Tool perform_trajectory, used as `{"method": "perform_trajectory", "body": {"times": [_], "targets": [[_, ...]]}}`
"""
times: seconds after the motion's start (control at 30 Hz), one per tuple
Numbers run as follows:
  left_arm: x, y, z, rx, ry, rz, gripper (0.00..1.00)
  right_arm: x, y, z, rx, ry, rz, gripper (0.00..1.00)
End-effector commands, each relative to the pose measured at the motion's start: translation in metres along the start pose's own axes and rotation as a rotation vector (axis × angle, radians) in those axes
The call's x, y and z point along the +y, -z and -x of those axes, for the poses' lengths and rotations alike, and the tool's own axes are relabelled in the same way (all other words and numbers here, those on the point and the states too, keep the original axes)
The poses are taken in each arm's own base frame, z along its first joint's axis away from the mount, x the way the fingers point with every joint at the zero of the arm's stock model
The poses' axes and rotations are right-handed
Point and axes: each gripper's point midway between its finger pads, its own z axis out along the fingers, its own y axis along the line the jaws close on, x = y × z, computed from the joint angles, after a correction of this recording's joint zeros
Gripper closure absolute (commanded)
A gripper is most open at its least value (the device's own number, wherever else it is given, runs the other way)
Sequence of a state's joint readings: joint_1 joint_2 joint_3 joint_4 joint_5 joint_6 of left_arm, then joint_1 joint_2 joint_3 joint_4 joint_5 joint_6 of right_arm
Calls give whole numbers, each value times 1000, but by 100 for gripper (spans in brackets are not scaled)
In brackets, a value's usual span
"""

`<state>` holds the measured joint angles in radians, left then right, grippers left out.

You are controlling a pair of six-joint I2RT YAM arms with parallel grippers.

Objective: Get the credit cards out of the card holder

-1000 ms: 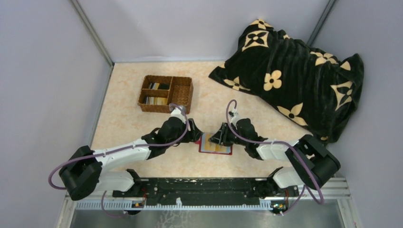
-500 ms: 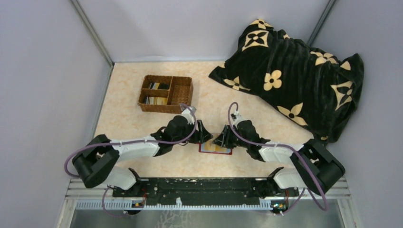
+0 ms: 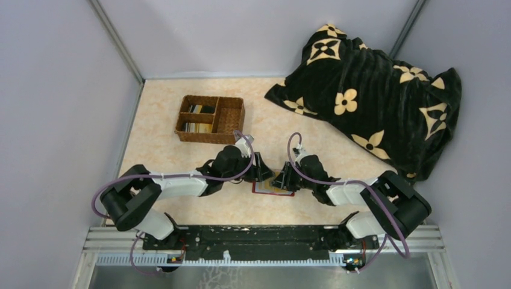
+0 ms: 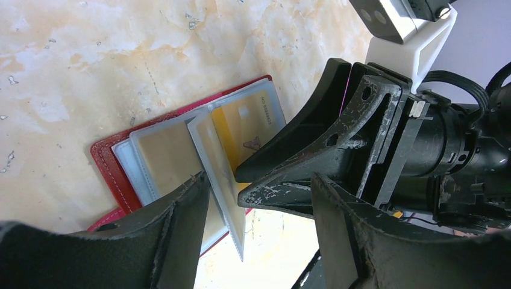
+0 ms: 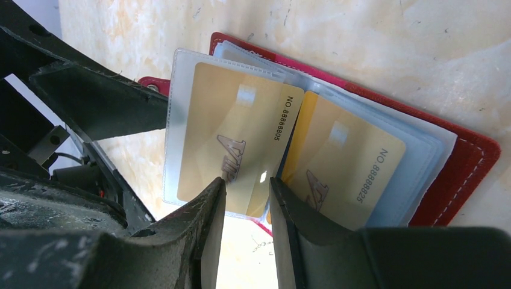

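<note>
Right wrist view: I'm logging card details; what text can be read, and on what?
"NO 88888805": on the tan card in the lifted clear sleeve.
"NO 88888825": on the second card in the pocket beside it.
Logos on both cards: stylised, not legible.

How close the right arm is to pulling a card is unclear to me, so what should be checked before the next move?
1. Card holder lies open on the table: ok.
2. Tan card shows in the raised clear sleeve: ok.
3. Right fingers straddle that sleeve's edge: ok.
4. Right fingers closed on the card: not ok, a gap shows.
5. Grip would take the card alone, not the sleeve: cannot tell.
6. Left fingers pinning the holder down: cannot tell; they stand open.
</note>
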<state>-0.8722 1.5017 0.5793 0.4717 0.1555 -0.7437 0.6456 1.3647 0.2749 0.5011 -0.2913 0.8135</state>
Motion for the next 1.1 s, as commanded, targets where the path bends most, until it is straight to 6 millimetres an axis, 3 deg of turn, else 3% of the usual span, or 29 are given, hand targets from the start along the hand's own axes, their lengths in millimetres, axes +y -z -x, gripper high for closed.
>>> {"method": "perform_trajectory", "body": {"times": [0.0,0.23,0.37,0.5,0.73,1.07], "targets": [[-15,2,19,-44,-10,-31,32,-14,2,-4,9,6,-63,66],[-36,37,59,-164,-72,-11,32,-19,3,-6,11,8,-77,66],[-52,48,68,-176,-95,-54,31,-21,4,-9,14,4,-79,65],[-52,36,54,-116,-73,-84,32,-21,3,-10,15,-2,-77,65],[-12,9,11,-18,-12,-30,32,-19,7,-7,2,-1,-82,65],[16,-1,-23,47,52,5,33,-23,11,-6,-6,-3,-95,66]]}}
